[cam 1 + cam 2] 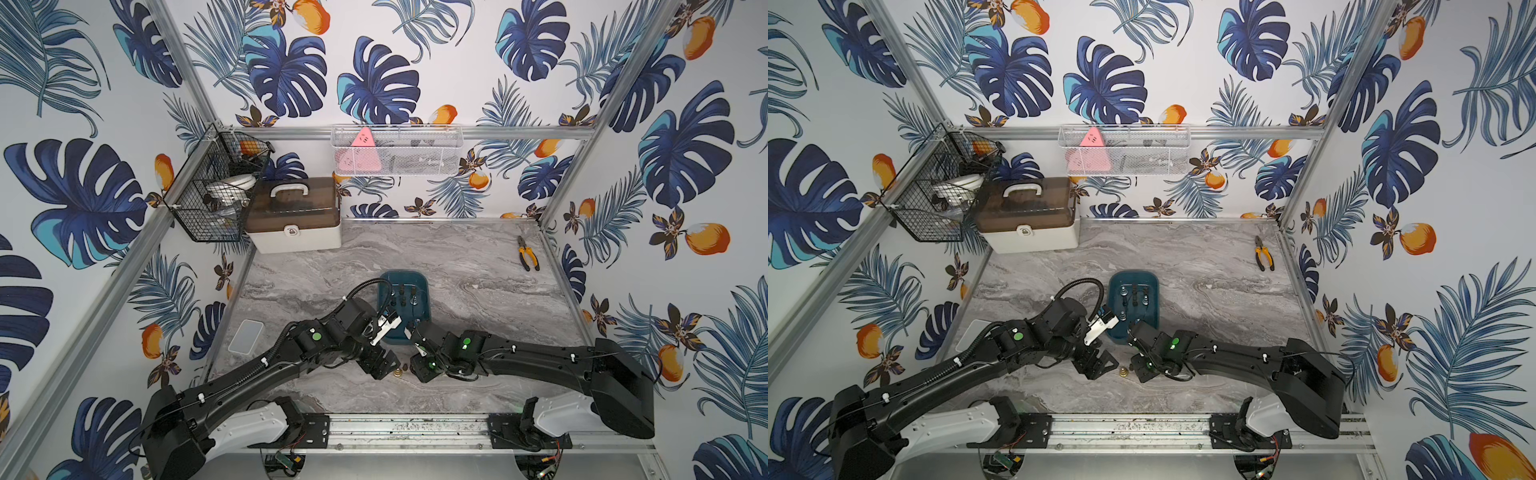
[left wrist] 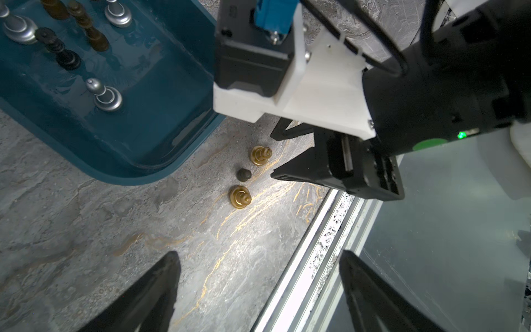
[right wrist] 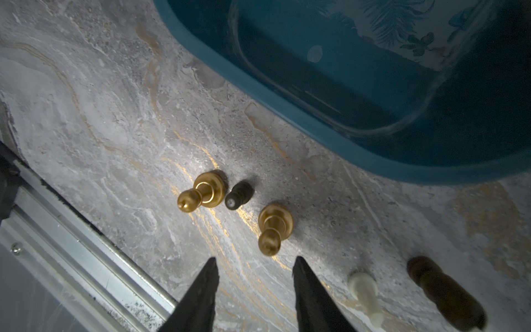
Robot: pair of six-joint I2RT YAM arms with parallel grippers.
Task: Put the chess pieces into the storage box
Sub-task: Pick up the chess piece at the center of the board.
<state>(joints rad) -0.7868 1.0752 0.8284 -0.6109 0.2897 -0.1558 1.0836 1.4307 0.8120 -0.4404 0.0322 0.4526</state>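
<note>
Your left gripper (image 2: pixel 258 255) hangs wide and empty. Between the arms, two gold pawns (image 3: pixel 273 227) and a dark one (image 3: pixel 238 195) stand just outside the box (image 2: pixel 172 86) — other pieces (image 2: pixel 105 95) already sit inside. Your right gripper (image 3: pixel 255 260), half-open and empty, aims at the nearer gold pawn: a pick, I judge — lower, straddle it, close.

Left gripper (image 2: pixel 258 254), right gripper (image 3: pixel 255 258) (jaws apart)
</note>
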